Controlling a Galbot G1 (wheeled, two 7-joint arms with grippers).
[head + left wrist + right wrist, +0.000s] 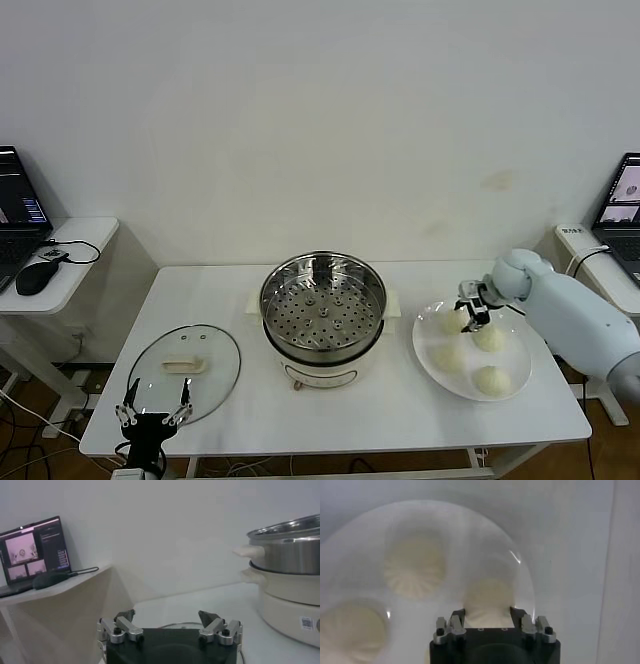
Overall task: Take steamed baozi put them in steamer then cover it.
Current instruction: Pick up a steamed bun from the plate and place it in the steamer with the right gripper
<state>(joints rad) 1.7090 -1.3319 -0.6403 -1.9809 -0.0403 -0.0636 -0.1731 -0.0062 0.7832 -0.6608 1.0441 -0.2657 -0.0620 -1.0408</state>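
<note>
The first pick is in hand. The right gripper is down over the flat white plate, its fingers closed around one of the four cream-white dough buns at the plate's back edge. The shiny steel steamer on its cream base stands empty at mid-table, just beside the plate. Next comes a lift across. The left gripper waits, fingers wide, by the round glass lid. The steamer's small label is unreadable.
</note>
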